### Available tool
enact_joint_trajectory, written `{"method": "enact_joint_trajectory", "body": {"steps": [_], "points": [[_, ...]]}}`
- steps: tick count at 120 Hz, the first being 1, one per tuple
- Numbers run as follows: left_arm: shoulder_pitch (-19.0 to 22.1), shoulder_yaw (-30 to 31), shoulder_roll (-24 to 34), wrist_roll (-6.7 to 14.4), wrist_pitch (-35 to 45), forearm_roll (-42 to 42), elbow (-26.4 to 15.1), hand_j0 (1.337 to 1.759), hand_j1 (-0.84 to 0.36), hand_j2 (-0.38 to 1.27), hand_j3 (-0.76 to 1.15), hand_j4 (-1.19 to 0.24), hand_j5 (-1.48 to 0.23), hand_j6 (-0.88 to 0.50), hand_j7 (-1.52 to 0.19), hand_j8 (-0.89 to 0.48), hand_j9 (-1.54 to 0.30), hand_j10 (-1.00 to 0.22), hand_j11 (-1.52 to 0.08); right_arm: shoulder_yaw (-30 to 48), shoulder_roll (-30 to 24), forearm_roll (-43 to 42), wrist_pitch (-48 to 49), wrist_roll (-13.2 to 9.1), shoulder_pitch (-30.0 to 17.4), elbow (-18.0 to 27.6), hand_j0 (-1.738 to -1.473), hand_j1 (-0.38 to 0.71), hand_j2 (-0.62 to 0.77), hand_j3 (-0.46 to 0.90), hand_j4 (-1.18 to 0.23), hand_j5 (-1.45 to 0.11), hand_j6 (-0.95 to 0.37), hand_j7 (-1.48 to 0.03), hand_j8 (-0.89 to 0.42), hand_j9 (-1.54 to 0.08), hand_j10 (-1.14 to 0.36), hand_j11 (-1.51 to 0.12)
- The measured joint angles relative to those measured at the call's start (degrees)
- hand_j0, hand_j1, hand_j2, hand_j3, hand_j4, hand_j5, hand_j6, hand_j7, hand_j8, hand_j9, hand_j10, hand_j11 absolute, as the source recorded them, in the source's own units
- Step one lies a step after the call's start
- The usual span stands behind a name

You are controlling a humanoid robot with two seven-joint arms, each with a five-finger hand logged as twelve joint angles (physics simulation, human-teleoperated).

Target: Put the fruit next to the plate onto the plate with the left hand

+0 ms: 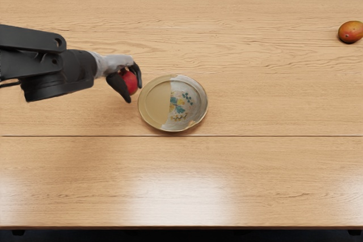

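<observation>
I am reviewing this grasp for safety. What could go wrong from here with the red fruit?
The left hand wraps only part of the red fruit, so it may slip out during the lift. The plate lies close beside it, so a low carry could push its rim.

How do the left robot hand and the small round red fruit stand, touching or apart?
Touching. In the head view the left robot hand has dark fingers curled around the small round red fruit, leaving no gap.

Lighting bright, even, diffuse. Broad pale sheen on the near bench; thin soft shadow hugs the plate rim, lower side. Wood grain sharp edge to edge.
</observation>
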Motion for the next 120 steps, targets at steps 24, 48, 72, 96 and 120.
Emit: {"method": "enact_joint_trajectory", "body": {"steps": [24,48,72,96,120], "points": [[-1.7,-3.9,-5.6,-0.2,-4.9,-1.2,0.1,1.630,-0.51,0.49,0.00,-0.61,-1.14,-0.17,-1.15,-0.17,-1.16,-0.46,-1.23,0.0,0.0,0.0,0.0,0.0,0.0,0.0,-1.658,-0.31,-0.01,0.00,-0.03,-0.05,-0.03,-0.05,-0.03,-0.05,-0.03,-0.05],[-1.3,-4.1,-13.3,0.7,-3.9,5.1,3.4,1.631,-0.48,0.44,0.00,-0.63,-1.13,-0.18,-1.15,-0.18,-1.16,-0.48,-1.23,0.0,0.0,0.0,0.0,0.0,0.0,0.0,-1.658,-0.31,-0.01,0.00,-0.03,-0.05,-0.03,-0.05,-0.03,-0.05,-0.03,-0.05],[-1.3,-3.9,-14.3,1.5,-2.1,11.7,4.4,1.628,-0.50,0.47,0.00,-0.63,-1.11,-0.18,-1.13,-0.17,-1.15,-0.47,-1.23,0.0,0.0,0.0,0.0,0.0,0.0,0.0,-1.658,-0.31,-0.01,0.00,-0.03,-0.05,-0.03,-0.05,-0.03,-0.05,-0.03,-0.05],[-1.1,-3.9,-14.4,1.6,-1.9,11.4,4.7,1.645,-0.32,0.25,0.00,-0.55,-0.81,-0.33,-0.82,-0.32,-0.83,-0.49,-0.86,0.0,0.0,0.0,0.0,0.0,0.0,0.0,-1.658,-0.31,-0.01,0.00,-0.03,-0.05,-0.03,-0.05,-0.03,-0.05,-0.03,-0.05],[-0.8,-3.9,-14.5,1.6,-2.0,9.7,4.7,1.653,-0.11,0.13,0.00,-0.38,-0.53,-0.30,-0.54,-0.29,-0.54,-0.36,-0.55,0.0,0.0,0.0,0.0,0.0,0.0,0.0,-1.658,-0.31,-0.01,0.00,-0.03,-0.05,-0.03,-0.05,-0.03,-0.05,-0.03,-0.05]]}}
